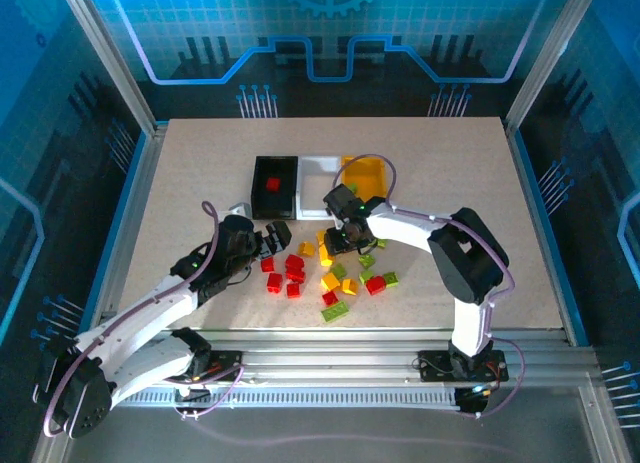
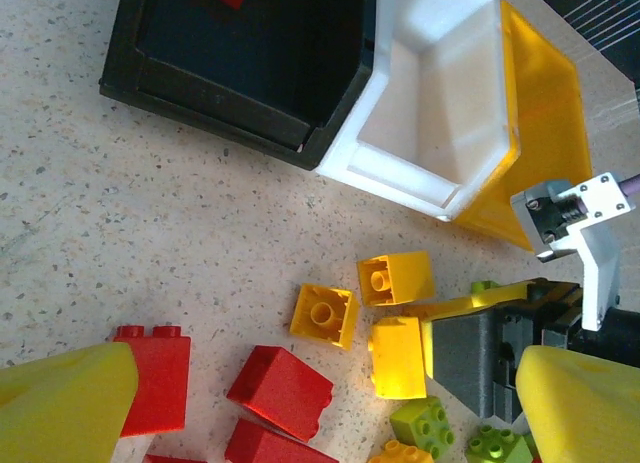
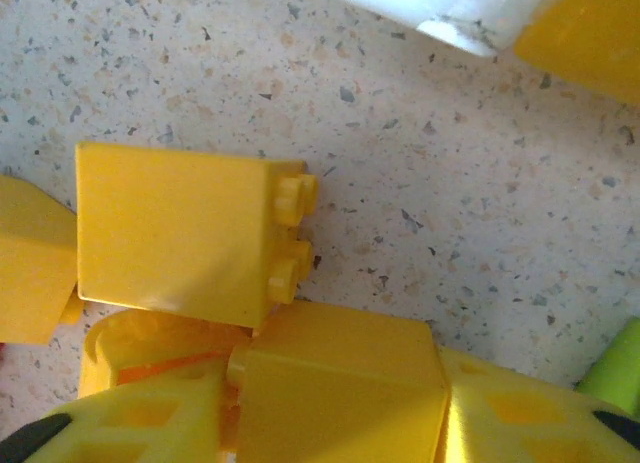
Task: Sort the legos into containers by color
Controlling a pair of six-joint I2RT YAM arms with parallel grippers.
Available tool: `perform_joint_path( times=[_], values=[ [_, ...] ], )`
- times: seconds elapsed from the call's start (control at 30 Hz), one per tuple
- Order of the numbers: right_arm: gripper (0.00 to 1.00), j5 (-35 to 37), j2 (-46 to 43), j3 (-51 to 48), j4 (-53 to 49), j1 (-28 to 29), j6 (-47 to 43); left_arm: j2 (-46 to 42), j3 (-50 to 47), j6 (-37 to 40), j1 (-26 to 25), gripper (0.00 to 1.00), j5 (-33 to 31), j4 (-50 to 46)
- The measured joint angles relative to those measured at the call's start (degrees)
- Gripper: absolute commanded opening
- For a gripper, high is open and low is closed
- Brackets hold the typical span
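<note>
The right gripper [image 3: 335, 418] jaws pinch a yellow brick [image 3: 340, 368] on the desk [image 1: 450, 183]; the left gripper [image 1: 272, 235] jaws stand wide. Lift vertically, clear of the adjacent brick [image 3: 180, 233], then release over the white bin [image 1: 362, 175].

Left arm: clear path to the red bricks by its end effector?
Probably yes. The left end effector hangs open above the red bricks with nothing over them; the right end effector, gripping a yellow brick, sits off to one side.

The top camera looks down from behind the arms [image 1: 140, 318] [image 1: 460, 253]. Both wrist cameras, close beyond their fingertips [image 2: 60, 393] [image 3: 130, 423], catch the white rectangular plastic bin [image 2: 430, 93] [image 3: 440, 8].
</note>
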Motion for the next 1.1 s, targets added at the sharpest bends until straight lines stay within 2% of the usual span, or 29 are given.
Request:
perform_joint_path(
  times=[0.23,0.4,0.63,0.8,0.93,1.1],
  values=[
    [0.45,0.8,-7.9,-0.1,-1.9,0.0,0.1,0.0,-0.2,0.0,0.0,0.99,-0.2,-0.1],
    [0.46,2.8,-9.4,8.9,-3.3,0.0,0.2,0.1,-1.7,-0.3,0.0,0.99,-0.2,-0.1],
    [0.47,8.2,3.7,27.2,-4.5,-0.8,1.9,0.0,-1.8,-1.6,0.0,0.99,-0.1,-1.2],
    [0.52,10.0,14.0,35.7,-8.2,-2.7,3.0,-2.4,-2.3,-1.6,0.0,0.99,0.0,-2.3],
    [0.63,10.4,18.5,40.0,-10.5,-3.6,3.4,-4.9,-3.5,-1.6,0.0,0.99,0.5,-2.7],
    [0.72,10.4,18.9,42.7,-12.1,-3.5,3.5,-5.4,-3.7,-1.5,0.1,0.99,0.9,-3.3]
  ],
)
